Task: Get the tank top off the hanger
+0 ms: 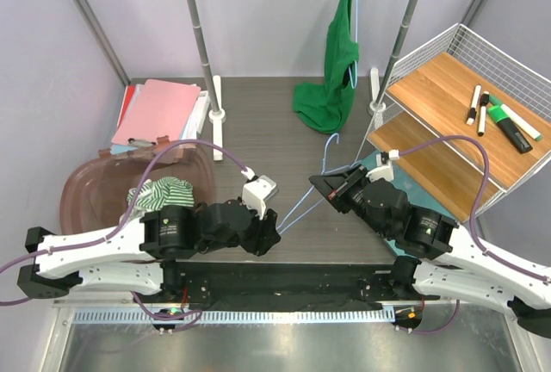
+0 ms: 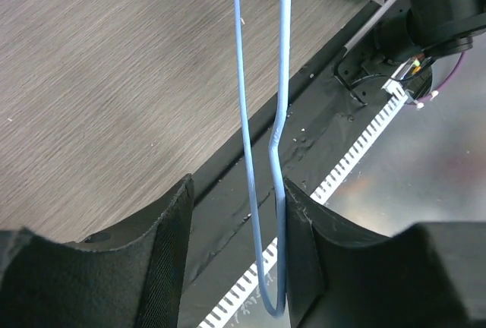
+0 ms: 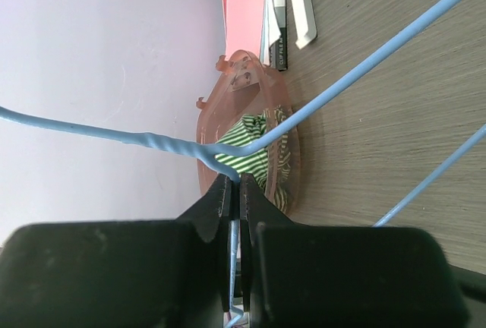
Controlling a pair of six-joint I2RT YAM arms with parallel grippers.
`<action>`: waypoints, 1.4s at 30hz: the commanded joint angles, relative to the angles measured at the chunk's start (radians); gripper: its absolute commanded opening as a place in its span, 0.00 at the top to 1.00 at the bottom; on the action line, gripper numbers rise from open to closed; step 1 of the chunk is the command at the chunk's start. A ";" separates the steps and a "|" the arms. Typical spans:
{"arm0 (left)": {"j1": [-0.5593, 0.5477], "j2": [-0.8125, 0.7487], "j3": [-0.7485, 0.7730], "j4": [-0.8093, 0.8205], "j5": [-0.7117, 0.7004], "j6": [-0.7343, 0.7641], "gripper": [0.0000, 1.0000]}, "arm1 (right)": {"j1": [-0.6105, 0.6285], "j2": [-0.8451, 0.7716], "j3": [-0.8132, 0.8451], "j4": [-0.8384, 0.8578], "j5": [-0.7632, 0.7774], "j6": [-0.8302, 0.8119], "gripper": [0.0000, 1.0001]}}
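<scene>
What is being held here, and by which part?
The right hand pinches the blue wire hanger beside its twisted neck. The left hand straddles the hanger's corner bend, jaws not clamped on it.

A bare blue wire hanger (image 2: 284, 39) is held tilted above the desk's (image 1: 258, 131) near edge, mid-width. A green tank top (image 1: 323, 101) hangs near the back edge, its lower end bunched on the desk.

The hanger (image 2: 244, 115), smooth blue-coated wire, passes between matt black plastic fingers of the left claw (image 2: 237, 191); beyond that claw the desk (image 2: 114, 77) shows matt grey wood grain.
</scene>
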 commanded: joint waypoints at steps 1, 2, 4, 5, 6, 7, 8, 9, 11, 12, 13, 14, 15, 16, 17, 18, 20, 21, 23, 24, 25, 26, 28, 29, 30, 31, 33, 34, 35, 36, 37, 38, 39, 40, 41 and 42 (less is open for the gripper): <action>-0.006 -0.024 0.011 0.019 -0.037 -0.022 0.54 | 0.001 -0.029 -0.004 0.016 0.056 0.059 0.99; -0.006 -0.019 0.020 0.018 -0.031 -0.022 0.56 | 0.001 -0.029 -0.003 0.014 0.057 0.059 0.99; -0.006 -0.013 0.023 0.018 -0.017 -0.023 0.62 | 0.001 -0.031 -0.001 0.016 0.059 0.064 0.99; -0.006 -0.012 0.021 0.021 -0.011 -0.023 0.65 | 0.001 -0.032 -0.001 0.014 0.057 0.065 0.99; -0.006 -0.013 0.014 0.024 0.003 -0.023 0.67 | 0.001 -0.034 -0.001 0.016 0.056 0.067 0.99; -0.006 -0.015 0.008 0.030 0.012 -0.020 0.70 | 0.001 -0.034 0.001 0.016 0.056 0.067 0.99; -0.006 -0.018 0.005 0.038 0.020 -0.009 0.79 | 0.001 -0.034 0.001 0.017 0.051 0.065 0.98; -0.006 -0.019 0.001 0.038 0.023 -0.008 0.86 | 0.001 -0.035 -0.001 0.019 0.050 0.065 0.98; -0.006 -0.035 0.000 0.035 0.020 -0.008 1.00 | 0.000 -0.038 -0.006 0.022 0.043 0.065 0.97; -0.006 -0.041 0.000 0.036 0.021 -0.008 1.00 | 0.001 -0.042 -0.010 0.024 0.040 0.068 0.96; -0.006 -0.056 -0.003 0.039 0.021 -0.011 1.00 | 0.001 -0.045 -0.015 0.025 0.039 0.068 0.96; -0.006 -0.065 -0.006 0.044 0.015 -0.014 1.00 | 0.001 -0.048 -0.018 0.027 0.037 0.070 0.92; -0.006 -0.073 -0.009 0.042 0.009 -0.025 1.00 | 0.001 -0.054 -0.022 0.036 0.036 0.065 0.89; -0.006 -0.088 -0.012 0.041 -0.002 -0.031 1.00 | 0.000 -0.057 -0.030 0.040 0.031 0.065 0.85; -0.006 -0.094 -0.014 0.032 -0.020 -0.037 1.00 | 0.001 -0.060 -0.035 0.045 0.030 0.058 0.82; -0.006 -0.102 -0.014 0.026 -0.032 -0.048 1.00 | 0.001 -0.066 -0.041 0.050 0.028 0.057 0.78; -0.006 -0.123 -0.018 -0.003 -0.080 -0.061 1.00 | 0.001 -0.074 -0.047 0.056 0.025 0.048 0.60; -0.006 -0.130 -0.020 -0.020 -0.098 -0.071 1.00 | 0.001 -0.086 -0.052 0.057 0.020 0.044 0.53; -0.006 -0.149 0.000 -0.088 -0.143 -0.078 1.00 | 0.001 -0.100 -0.059 0.059 0.014 0.033 0.32; -0.006 -0.157 0.008 -0.106 -0.152 -0.081 1.00 | 0.001 -0.106 -0.065 0.057 0.011 0.028 0.26; -0.006 -0.166 0.015 -0.141 -0.161 -0.083 1.00 | 0.001 -0.124 -0.070 0.057 0.008 0.024 0.16; -0.006 -0.183 0.029 -0.160 -0.181 -0.086 1.00 | 0.001 -0.134 -0.073 0.056 -0.001 0.018 0.13; -0.006 -0.197 0.046 -0.222 -0.200 -0.095 1.00 | 0.001 -0.158 -0.079 0.054 -0.015 -0.008 0.03; -0.006 -0.203 0.060 -0.246 -0.209 -0.100 1.00 | 0.001 -0.164 -0.079 0.054 -0.024 -0.024 0.02; -0.006 -0.217 0.067 -0.269 -0.233 -0.107 1.00 | 0.001 -0.170 -0.073 0.056 -0.053 -0.074 0.00; -0.006 -0.223 0.077 -0.318 -0.244 -0.124 1.00 | 0.001 -0.172 -0.066 0.056 -0.068 -0.102 0.00; -0.007 -0.255 0.095 -0.359 -0.270 -0.138 1.00 | 0.003 -0.180 -0.044 0.047 -0.116 -0.152 0.00; -0.006 -0.266 0.098 -0.384 -0.275 -0.143 1.00 | 0.001 -0.180 -0.036 0.037 -0.128 -0.188 0.00; -0.006 -0.286 0.100 -0.386 -0.276 -0.150 1.00 | 0.001 -0.181 -0.029 0.009 -0.136 -0.205 0.00; -0.006 -0.303 0.100 -0.381 -0.273 -0.149 1.00 | 0.001 -0.184 -0.018 -0.010 -0.142 -0.217 0.00; -0.006 -0.339 0.098 -0.366 -0.261 -0.147 1.00 | 0.001 -0.189 -0.015 -0.027 -0.148 -0.235 0.00; -0.006 -0.355 0.098 -0.361 -0.261 -0.150 1.00 | 0.001 -0.193 -0.013 -0.060 -0.147 -0.243 0.00; -0.006 -0.369 0.100 -0.361 -0.266 -0.153 1.00 | 0.001 -0.207 -0.015 -0.073 -0.147 -0.246 0.00; -0.006 -0.381 0.112 -0.379 -0.293 -0.161 1.00 | 0.001 -0.216 -0.018 -0.085 -0.150 -0.251 0.00; -0.006 -0.381 0.120 -0.396 -0.316 -0.179 1.00 | 0.001 -0.229 -0.021 -0.099 -0.153 -0.255 0.00; -0.006 -0.377 0.133 -0.413 -0.336 -0.187 1.00 | 0.001 -0.247 -0.029 -0.102 -0.156 -0.258 0.00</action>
